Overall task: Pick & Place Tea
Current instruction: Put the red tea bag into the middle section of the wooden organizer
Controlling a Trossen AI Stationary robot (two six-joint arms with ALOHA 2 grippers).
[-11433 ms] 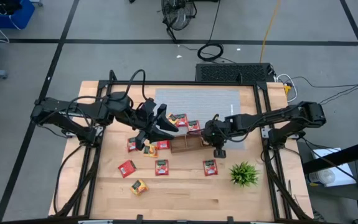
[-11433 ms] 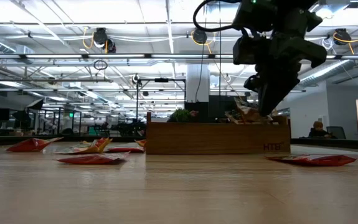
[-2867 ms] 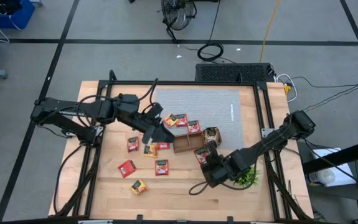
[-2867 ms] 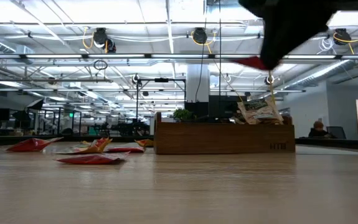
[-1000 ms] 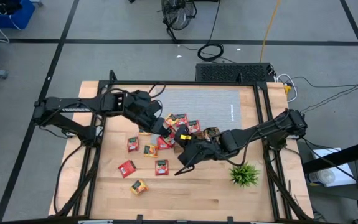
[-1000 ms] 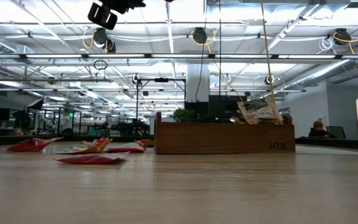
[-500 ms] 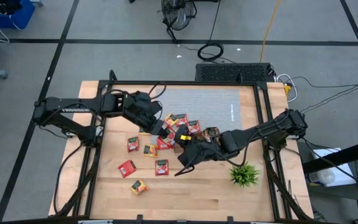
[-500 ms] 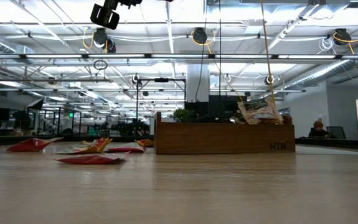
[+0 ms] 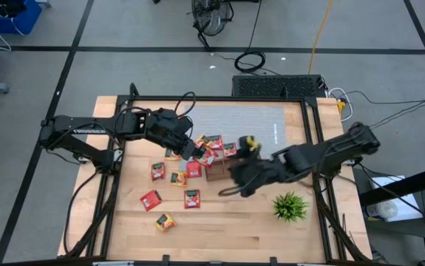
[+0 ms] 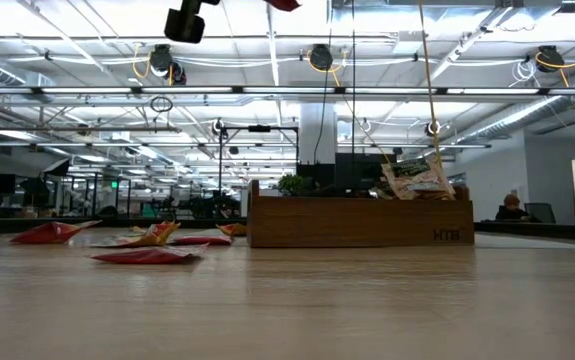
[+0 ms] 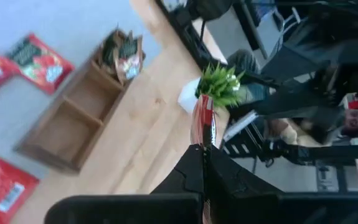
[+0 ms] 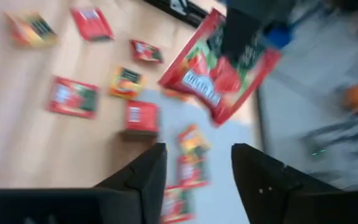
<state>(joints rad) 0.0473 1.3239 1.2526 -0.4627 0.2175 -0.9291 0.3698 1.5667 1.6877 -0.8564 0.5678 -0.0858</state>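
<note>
My left gripper (image 9: 197,153) hangs over the table's middle, shut on a red tea sachet (image 12: 219,71). That sachet shows edge-on (image 11: 203,124) in the left wrist view. My right gripper (image 12: 194,155) stands open a little to the right of it (image 9: 232,171), apart from the sachet, with nothing between its fingers. Below lies the brown wooden tray (image 11: 66,127), with pale sachets (image 10: 417,178) upright in its right compartment. Several red and orange sachets (image 9: 157,171) lie flat on the wood to the left. My left gripper pinches the red sachet between its two fingers at one edge (image 12: 240,48). The fingers come slanting down from the table's left. The sachet sticks out ahead of the fingertips (image 11: 202,152), its printed face turned up, lifted clear of the table and the tray.
A spiky green plant (image 9: 290,205) stands at the near right of the table. A grey mat (image 9: 234,122) covers the far middle. More red sachets (image 9: 223,148) lie by the tray's far side. Bare wood runs along the near edge (image 9: 219,236).
My left gripper has come down, turned and shut on the red sachet. My right gripper has opened, let go of that sachet, rolled about, and moved up and toward the table's middle. The sachet stays aloft in the left gripper.
</note>
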